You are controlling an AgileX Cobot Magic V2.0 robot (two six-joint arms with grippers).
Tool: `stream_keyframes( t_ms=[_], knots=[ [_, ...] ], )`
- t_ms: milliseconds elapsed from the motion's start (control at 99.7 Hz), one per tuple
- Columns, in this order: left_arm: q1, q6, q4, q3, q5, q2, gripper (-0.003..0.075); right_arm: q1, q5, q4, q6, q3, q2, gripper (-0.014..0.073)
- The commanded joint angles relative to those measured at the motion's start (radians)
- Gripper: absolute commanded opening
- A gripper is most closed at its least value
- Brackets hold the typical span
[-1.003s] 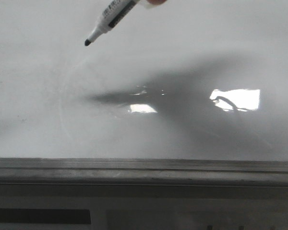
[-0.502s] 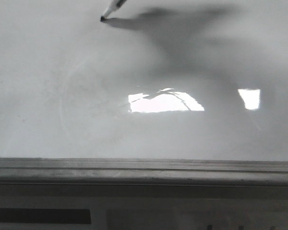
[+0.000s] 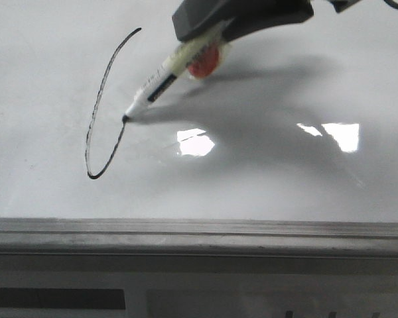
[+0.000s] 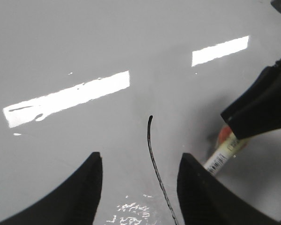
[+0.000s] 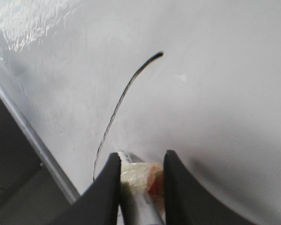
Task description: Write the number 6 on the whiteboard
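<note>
Since half a second ago, when only the marker's tip showed at the far edge of the bare whiteboard (image 3: 46,79), the right pincer (image 3: 209,40) has swept toward the near side and left a long black stroke behind it. That stroke, the start of the number 6 (image 3: 96,109), runs from a thin top end far back on the board, down a slanted stem, around a rounded bottom not far from the grey metal edge strip (image 3: 199,232), and climbs to where the marker (image 3: 160,78) now touches. The right pincer is clenched on the marker's barrel, with an orange-red wad and pale tape packed around it at the grip. The left pincer (image 4: 139,187) hangs over the board with its jaws spread, grasping nothing; the stem's top end lies between them in its wrist view.

By my judgement the loop is only half made. The tip must curl back to meet the stem; if it stops short, the figure reads as an open hook. If it overshoots, it crosses the stem and muddies the shape. The marker leans low, so a drop in pressure could thin or break the line, and a slip inside the padded grip would kink the curve.
</note>
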Motion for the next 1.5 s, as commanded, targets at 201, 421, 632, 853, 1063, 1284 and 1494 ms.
stream_keyframes(
  t_ms=[201, 421, 632, 853, 1063, 1284, 1494],
  knots=[
    [-0.006, -0.005, 0.017, -0.033, -0.069, -0.005, 0.0333, 0.026, -0.021, -0.007, -0.023, -0.069, -0.029, -0.0064],
    [-0.136, -0.001, 0.06, -0.029, 0.081, 0.042, 0.0333, 0.102, 0.054, -0.008, -0.023, -0.069, -0.091, -0.0064],
    [-0.303, 0.002, 0.155, -0.029, 0.059, 0.166, 0.0333, 0.189, 0.057, -0.015, -0.023, -0.067, -0.082, -0.0064],
    [-0.307, 0.0, 0.131, -0.029, -0.038, 0.24, 0.0333, 0.209, 0.103, -0.015, -0.023, -0.067, -0.082, -0.0064],
    [-0.307, 0.0, 0.131, -0.029, -0.038, 0.24, 0.0333, 0.209, 0.116, -0.015, -0.023, -0.067, -0.08, -0.0064],
    [-0.307, 0.0, 0.131, -0.029, -0.029, 0.24, 0.0083, 0.209, 0.147, -0.015, -0.023, -0.067, -0.057, -0.0064],
    [-0.314, 0.0, 0.131, -0.029, -0.027, 0.24, -0.002, 0.209, 0.145, -0.015, -0.023, -0.067, -0.055, -0.0063]
  ],
)
